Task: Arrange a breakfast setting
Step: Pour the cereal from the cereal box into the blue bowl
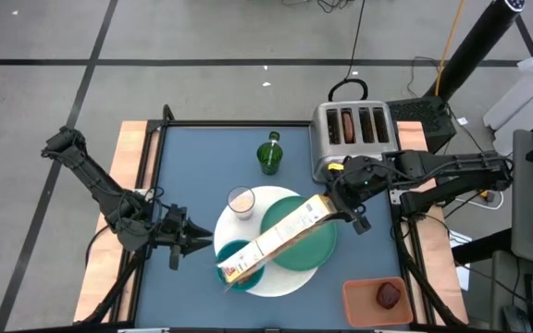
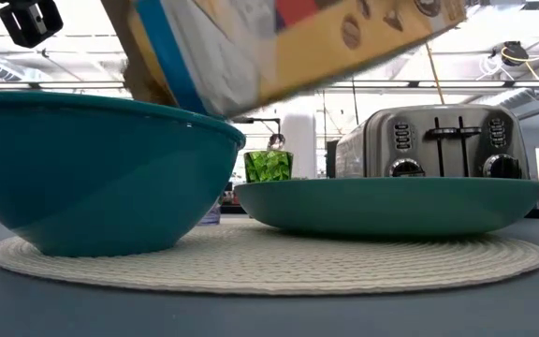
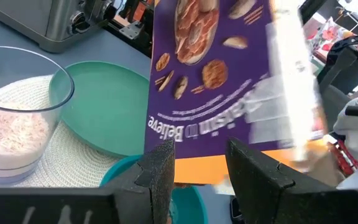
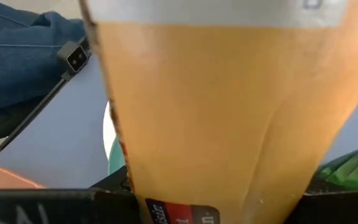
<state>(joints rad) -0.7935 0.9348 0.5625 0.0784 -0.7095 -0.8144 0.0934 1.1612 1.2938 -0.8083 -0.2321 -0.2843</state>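
Teal bowl [image 1: 234,254] sits on the white woven mat [image 1: 290,277], with the right end effector [image 1: 348,205] clamped on a tilted cereal box [image 1: 280,238] whose mouth hangs over it. Level with the table, box overhangs bowl rim. Left end effector [image 3: 194,165], fingers parted, waits beside the bowl. Steeper tilt could spill cereal past the bowl onto the mat.

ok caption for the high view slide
Right tool tips a cereal box over the teal bowl; left arm waits beside.

Purple cereal box [image 3: 216,81]: inverted print reads "Raisin to Believe"
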